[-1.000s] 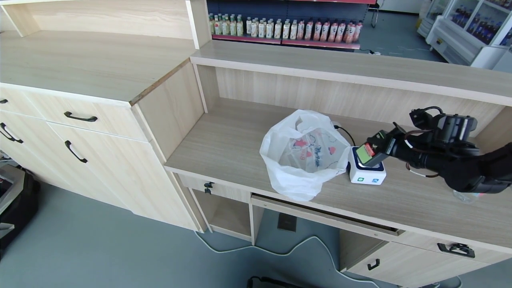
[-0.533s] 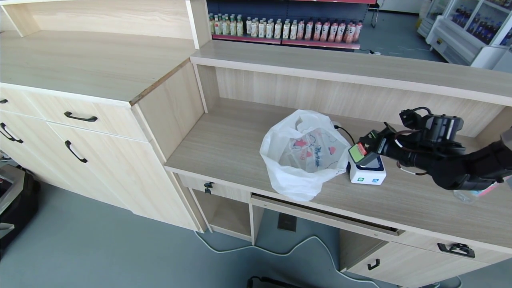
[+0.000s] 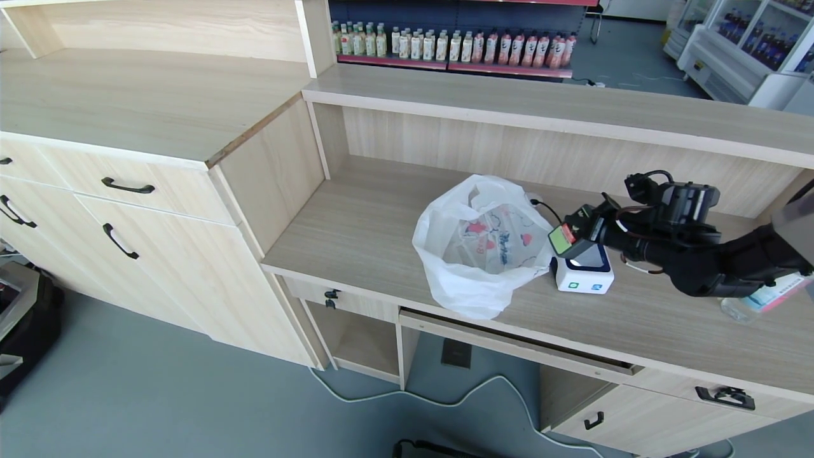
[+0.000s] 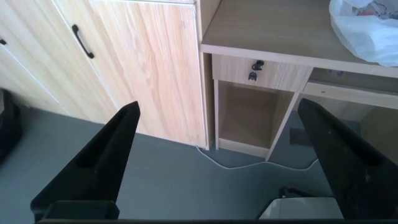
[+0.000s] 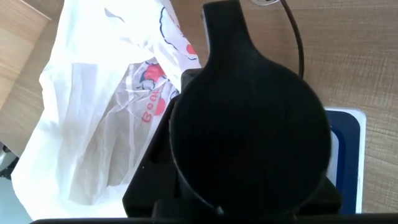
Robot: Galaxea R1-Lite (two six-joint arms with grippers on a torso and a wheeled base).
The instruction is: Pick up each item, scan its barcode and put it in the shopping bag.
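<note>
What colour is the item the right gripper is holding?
The item is black with a green-and-red end; the head view shows it best.

Right arm: comes in from the robot's right side and is stretched out toward its left, forearm close to level.
Right wrist: black housing on top, with loose cables looped around it.
Right hand: at the far end of the outstretched arm, fingers closed on a small black item with a green-and-red end; the item's coloured face is tilted upward.
Left hand: points forward and only slightly downward, with its two dark fingers spread wide apart and nothing held between them.
</note>
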